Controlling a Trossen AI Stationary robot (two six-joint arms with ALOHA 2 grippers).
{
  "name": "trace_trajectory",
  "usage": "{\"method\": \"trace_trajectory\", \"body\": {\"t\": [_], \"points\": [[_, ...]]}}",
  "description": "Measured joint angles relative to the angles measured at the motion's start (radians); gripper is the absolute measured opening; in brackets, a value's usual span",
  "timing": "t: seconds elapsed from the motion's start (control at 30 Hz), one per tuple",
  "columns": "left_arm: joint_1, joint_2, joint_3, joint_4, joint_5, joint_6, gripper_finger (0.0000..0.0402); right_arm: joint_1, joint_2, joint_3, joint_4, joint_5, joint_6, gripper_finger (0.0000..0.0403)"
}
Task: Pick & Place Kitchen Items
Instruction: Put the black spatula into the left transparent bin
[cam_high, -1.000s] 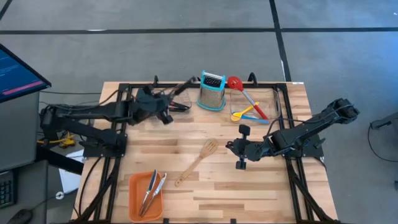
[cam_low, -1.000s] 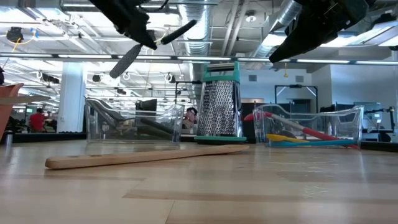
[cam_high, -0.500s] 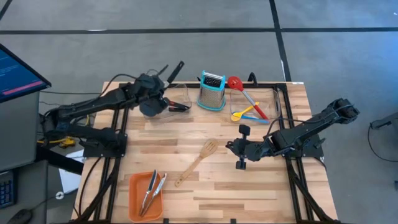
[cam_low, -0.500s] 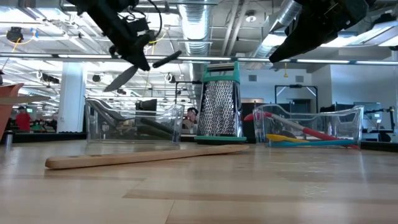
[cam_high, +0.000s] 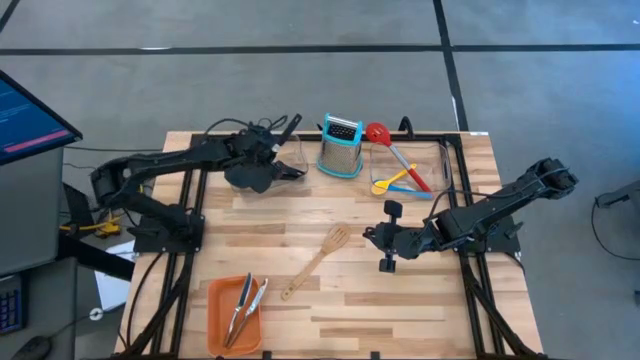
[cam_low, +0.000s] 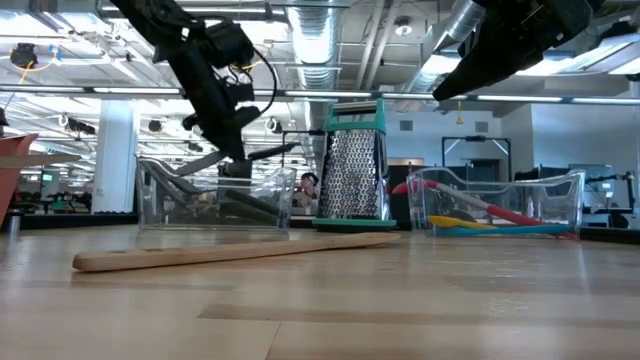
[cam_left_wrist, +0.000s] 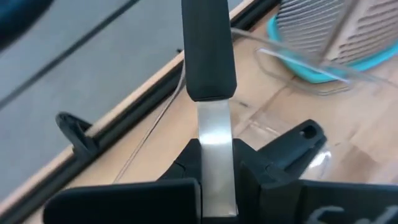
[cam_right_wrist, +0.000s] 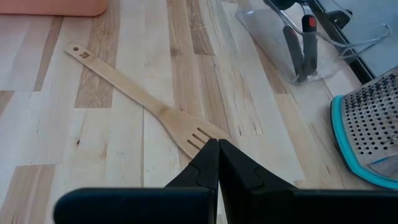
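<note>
Since a second ago, my left arm has come down, so my left gripper (cam_high: 268, 165) now hangs low over the clear bin (cam_low: 215, 195) at the back left, where before it was higher. It stays clamped on a black-handled spatula (cam_left_wrist: 210, 81); my fingers (cam_left_wrist: 273, 163) pinch the flat steel shank and the black handle sticks out ahead, towards the table's back edge. My right arm has not moved, and nothing else on the table has shifted.

Nearest the front edge, the orange tray (cam_high: 218, 300) holds the steel tongs (cam_high: 245, 308). Just beyond it the wooden slotted spatula (cam_high: 315, 261) lies flat and diagonal on the bare boards, slotted end pointing back and to the right. My right gripper (cam_high: 385, 240) waits above the table on the right of the middle, jaws pressed together on nothing, with the slotted end of the wooden spatula (cam_right_wrist: 140, 101) just ahead of its tips.

Further back stands the steel grater (cam_high: 340, 146) with its blue rim, upright between the two clear bins. A dark tool (cam_right_wrist: 298, 43) with a red mark already lies in the left bin. The right bin (cam_low: 495, 205) holds the red slotted spoon (cam_high: 392, 150), its bowl sticking out over the back wall, with the small blue spoon (cam_high: 395, 190) and the small yellow spoon (cam_high: 392, 180) beside it
</note>
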Motion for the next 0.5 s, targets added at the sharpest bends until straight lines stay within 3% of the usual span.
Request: {"method": "trace_trajectory", "body": {"t": [0.2,0.5], "points": [[0.027,0.041,0.000,-0.008,0.038,-0.078,0.0020,0.000,0.000,0.000,0.000,0.000,0.000,0.0001],[0.029,0.042,0.000,-0.003,0.023,-0.030,0.0039,0.000,0.000,0.000,-0.001,0.000,0.000,0.0001]]}}
